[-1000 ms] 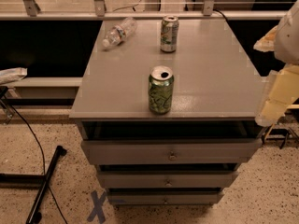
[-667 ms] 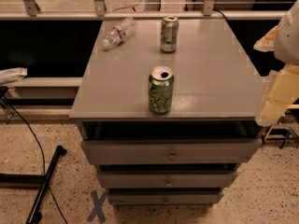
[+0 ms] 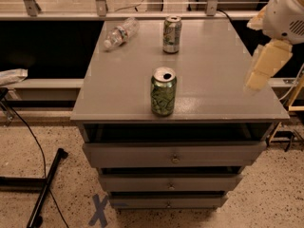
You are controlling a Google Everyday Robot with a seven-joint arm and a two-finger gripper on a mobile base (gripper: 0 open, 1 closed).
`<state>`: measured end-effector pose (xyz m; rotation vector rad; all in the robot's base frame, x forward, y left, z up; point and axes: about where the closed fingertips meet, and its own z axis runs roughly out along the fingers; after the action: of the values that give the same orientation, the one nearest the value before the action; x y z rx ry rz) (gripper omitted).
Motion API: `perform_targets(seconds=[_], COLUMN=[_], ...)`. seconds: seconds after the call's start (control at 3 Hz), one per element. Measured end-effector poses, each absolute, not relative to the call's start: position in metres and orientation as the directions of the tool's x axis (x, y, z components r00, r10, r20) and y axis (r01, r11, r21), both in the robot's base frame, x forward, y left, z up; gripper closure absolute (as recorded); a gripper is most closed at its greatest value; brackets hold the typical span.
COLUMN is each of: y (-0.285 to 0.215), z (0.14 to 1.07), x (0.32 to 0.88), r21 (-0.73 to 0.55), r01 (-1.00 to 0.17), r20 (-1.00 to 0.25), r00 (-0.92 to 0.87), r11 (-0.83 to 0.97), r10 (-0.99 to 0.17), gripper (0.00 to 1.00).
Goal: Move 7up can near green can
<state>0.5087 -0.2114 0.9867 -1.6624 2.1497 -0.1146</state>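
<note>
The 7up can [image 3: 172, 34], pale silver-white with green script, stands upright at the back middle of the grey cabinet top [image 3: 216, 75]. The green can [image 3: 164, 92], mottled green with an open silver top, stands upright near the front edge, well apart from the 7up can. My gripper [image 3: 264, 68], with cream-coloured fingers, hangs from the white arm [image 3: 286, 12] over the right edge of the top. It is to the right of both cans, touches neither and holds nothing.
A clear plastic bottle [image 3: 121, 32] lies on its side at the back left of the top. Drawers [image 3: 173, 154] sit below the front edge. A rail with posts [image 3: 99, 4] runs behind. Black stand legs and a cable [image 3: 45, 186] lie on the floor at left.
My gripper and arm have moved back and to the left, in over the right edge of the cabinet top. The cans and the bottle have not moved.
</note>
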Motion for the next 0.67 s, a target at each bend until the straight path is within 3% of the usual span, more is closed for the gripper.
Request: perform_targets(seconds=[0.67], y=[-0.197], z=[1.012], x=[0.634], r21=[-0.41], r01=[-0.829], r20=[-0.499], r00=[-0.144], r11=[0.379], r10=[-0.854], gripper=[0.0])
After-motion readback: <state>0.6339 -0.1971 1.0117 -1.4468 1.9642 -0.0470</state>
